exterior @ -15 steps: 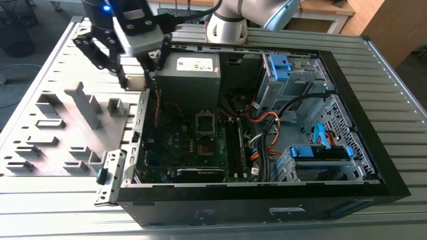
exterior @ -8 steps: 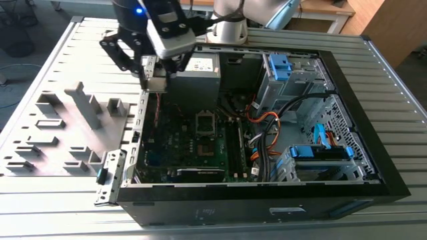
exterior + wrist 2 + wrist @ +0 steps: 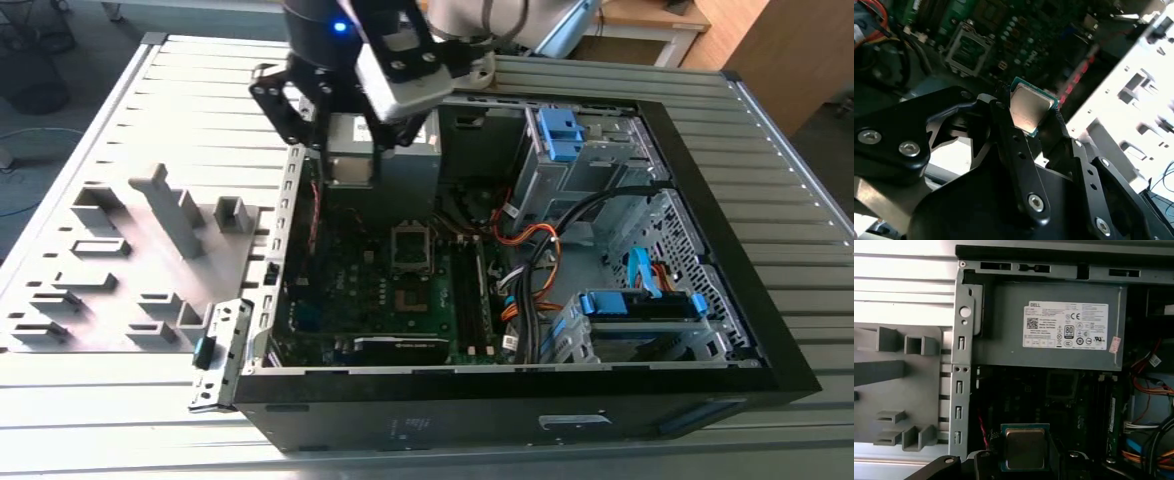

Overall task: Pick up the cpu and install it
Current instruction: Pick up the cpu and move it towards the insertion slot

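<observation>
Aloft, cpu (image 3: 1029, 111) between fingers (image 3: 1016, 150) (metal top showing), above case (image 3: 400, 425)

An open computer case (image 3: 507, 422), its green motherboard (image 3: 350, 285) exposed, lies beside a grey fixture tray (image 3: 114, 300) on the slatted surface (image 3: 120, 420).

Dull silver-metal cpu (image 3: 1025, 448), matt black claw (image 3: 1030, 114), grey ribbed-metal table (image 3: 107, 425)
</observation>
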Robot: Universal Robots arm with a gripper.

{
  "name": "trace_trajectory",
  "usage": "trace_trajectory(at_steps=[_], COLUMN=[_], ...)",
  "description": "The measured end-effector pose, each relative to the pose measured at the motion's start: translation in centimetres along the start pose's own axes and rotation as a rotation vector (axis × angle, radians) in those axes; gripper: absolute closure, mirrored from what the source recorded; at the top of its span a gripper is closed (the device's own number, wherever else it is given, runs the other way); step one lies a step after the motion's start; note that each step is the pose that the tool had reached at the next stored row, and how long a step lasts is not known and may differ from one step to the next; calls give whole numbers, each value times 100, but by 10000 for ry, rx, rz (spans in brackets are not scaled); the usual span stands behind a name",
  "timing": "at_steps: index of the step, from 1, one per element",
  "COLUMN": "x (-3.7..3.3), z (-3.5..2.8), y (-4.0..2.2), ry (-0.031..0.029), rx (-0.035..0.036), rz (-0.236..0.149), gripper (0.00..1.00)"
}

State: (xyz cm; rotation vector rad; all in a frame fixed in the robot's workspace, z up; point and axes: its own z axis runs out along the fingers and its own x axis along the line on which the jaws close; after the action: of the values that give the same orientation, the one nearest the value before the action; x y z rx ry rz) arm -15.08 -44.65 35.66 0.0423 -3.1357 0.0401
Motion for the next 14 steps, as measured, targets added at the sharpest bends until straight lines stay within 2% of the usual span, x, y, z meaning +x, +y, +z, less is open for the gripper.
trace_trajectory(at_steps=[14], x=[-638], z=[1], y=[-41], ry=[134], rx=[-4], rz=[-4], gripper=[53])
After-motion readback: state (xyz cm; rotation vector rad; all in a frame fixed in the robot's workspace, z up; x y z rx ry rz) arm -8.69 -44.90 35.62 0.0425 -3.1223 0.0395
